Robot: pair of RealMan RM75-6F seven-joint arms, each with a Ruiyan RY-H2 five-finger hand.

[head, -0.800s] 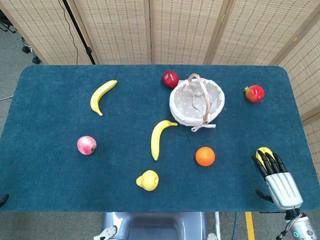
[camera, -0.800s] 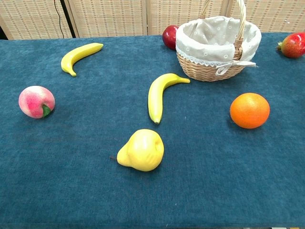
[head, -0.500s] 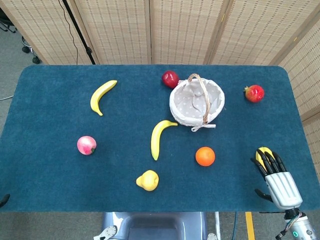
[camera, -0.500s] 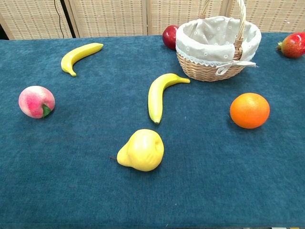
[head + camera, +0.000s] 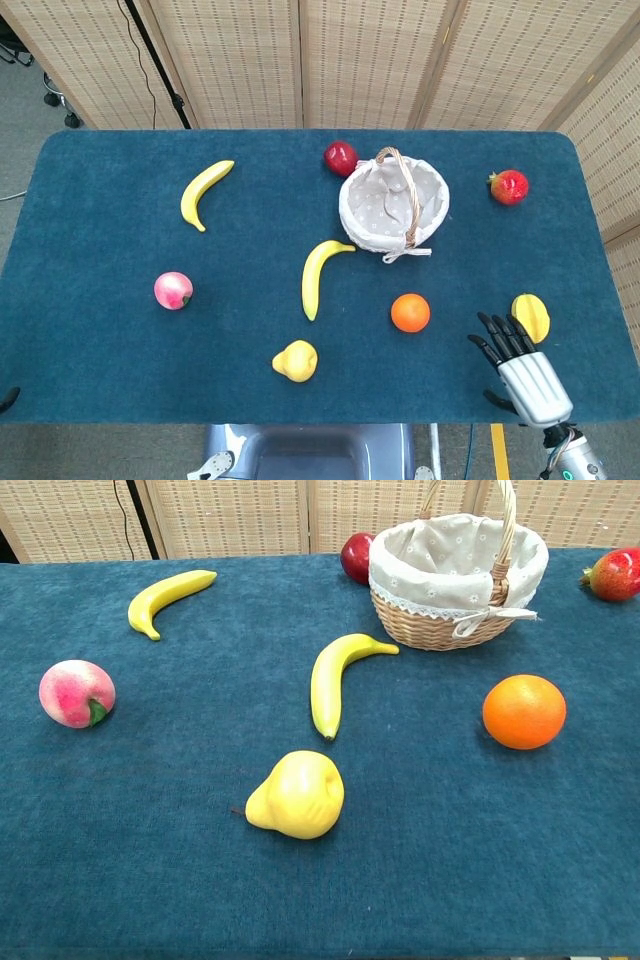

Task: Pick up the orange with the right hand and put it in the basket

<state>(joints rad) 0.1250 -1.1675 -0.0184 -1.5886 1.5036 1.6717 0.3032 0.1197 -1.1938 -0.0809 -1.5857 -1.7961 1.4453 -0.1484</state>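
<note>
Orange: round, bright, evenly coloured, resting on the blue table, in front of the basket and apart from it. Basket: wicker, arched handle, lined with pale dotted cloth; interior shows only lining. Right hand: near the table's front right corner, right of the orange and not touching it, fingers extended and spread, holding nothing. Left hand: only a fingertip in sight, at the left edge of the head view.

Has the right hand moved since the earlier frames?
Yes. In the head view the right hand has shifted left, toward the orange, uncovering the yellow fruit it was over before.
</note>
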